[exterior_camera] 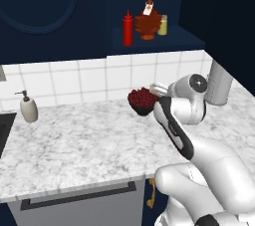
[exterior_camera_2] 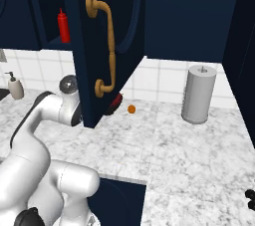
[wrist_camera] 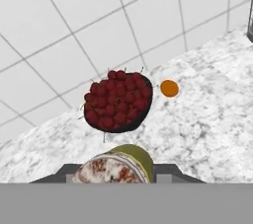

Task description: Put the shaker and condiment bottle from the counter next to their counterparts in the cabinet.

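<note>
In the hand view the olive-yellow shaker (wrist_camera: 121, 165) with its pale speckled cap sits between my fingertips, and my gripper (wrist_camera: 117, 172) is shut on it. It is held low over the marbled counter (exterior_camera: 84, 140), just in front of a dark bowl of cherries (wrist_camera: 117, 102). The red condiment bottle (exterior_camera: 128, 29) stands on the shelf of the navy cabinet (exterior_camera: 159, 45). To its right are the squat brown bottle (exterior_camera: 148, 23) and the pale yellow shaker (exterior_camera: 162, 25). The red bottle (exterior_camera_2: 63, 26) also shows behind the open door.
The open cabinet door (exterior_camera_2: 107, 46) with its tan handle hangs over the counter right beside my arm. A small orange ball (wrist_camera: 169, 88) lies next to the cherries. A paper towel roll (exterior_camera_2: 199, 93) stands at the right, a soap dispenser (exterior_camera: 28, 108) at the left by the sink.
</note>
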